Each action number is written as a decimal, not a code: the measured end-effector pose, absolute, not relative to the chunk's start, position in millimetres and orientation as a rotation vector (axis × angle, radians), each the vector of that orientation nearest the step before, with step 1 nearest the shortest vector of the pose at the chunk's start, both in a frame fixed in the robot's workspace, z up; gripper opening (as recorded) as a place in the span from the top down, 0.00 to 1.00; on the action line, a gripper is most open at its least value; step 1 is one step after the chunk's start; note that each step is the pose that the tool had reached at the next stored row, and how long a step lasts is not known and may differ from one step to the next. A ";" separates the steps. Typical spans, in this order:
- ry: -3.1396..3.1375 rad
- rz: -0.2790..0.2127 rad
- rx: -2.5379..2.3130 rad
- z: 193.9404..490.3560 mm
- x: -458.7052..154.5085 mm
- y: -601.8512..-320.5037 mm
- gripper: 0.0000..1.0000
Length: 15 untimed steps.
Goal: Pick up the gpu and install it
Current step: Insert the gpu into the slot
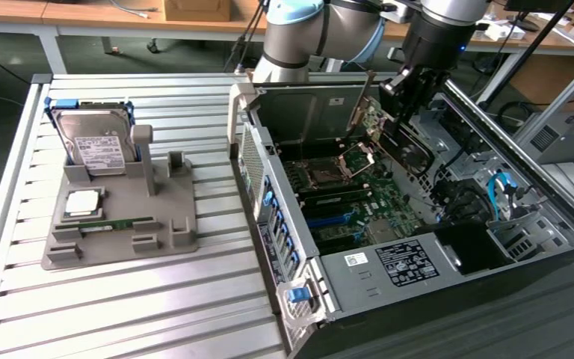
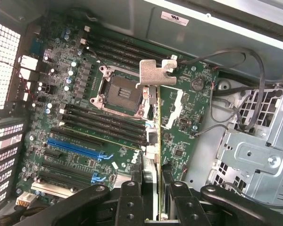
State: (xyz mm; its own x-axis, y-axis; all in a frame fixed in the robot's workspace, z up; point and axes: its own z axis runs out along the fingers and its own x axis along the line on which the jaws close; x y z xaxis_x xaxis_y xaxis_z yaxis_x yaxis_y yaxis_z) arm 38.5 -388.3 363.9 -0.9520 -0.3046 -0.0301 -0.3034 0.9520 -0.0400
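gpu [image 2: 153, 141] between fingers [image 2: 131, 197] above motherboard [image 2: 179, 141]

Silver-grey arm [image 1: 285, 48], pale-blue caps [image 1: 299, 10] — black gripper [image 2: 153, 197]

Silver-bracketed gpu [image 2: 155, 75], green motherboard [image 2: 179, 141]

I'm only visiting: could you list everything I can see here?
gpu: one, dark with silver bracket, clamped over the motherboard
computer case: one, grey, open, exterior view's right
motherboard: one, green, inside the case
hard drive: one, silver, upright in the holder
memory stick: one, green, lying on the holder
holder: one, grey, on the table, exterior view's left
table: one, slatted metal, under everything
arm: one, grey and pale blue, behind the case
gripper: one, black, shut on the gpu
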 end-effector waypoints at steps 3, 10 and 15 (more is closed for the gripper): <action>3.066 -0.054 -0.492 363.9 38.5 -388.3 0.73; 3.059 -0.053 -0.529 363.9 38.5 -388.3 0.73; 3.057 -0.053 -0.540 363.9 38.5 -388.3 0.73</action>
State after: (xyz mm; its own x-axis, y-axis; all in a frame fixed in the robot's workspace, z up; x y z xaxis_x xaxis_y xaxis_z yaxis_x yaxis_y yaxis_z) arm 38.5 -388.3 363.9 -0.9389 -0.3429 -0.0300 -0.3416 0.9390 -0.0399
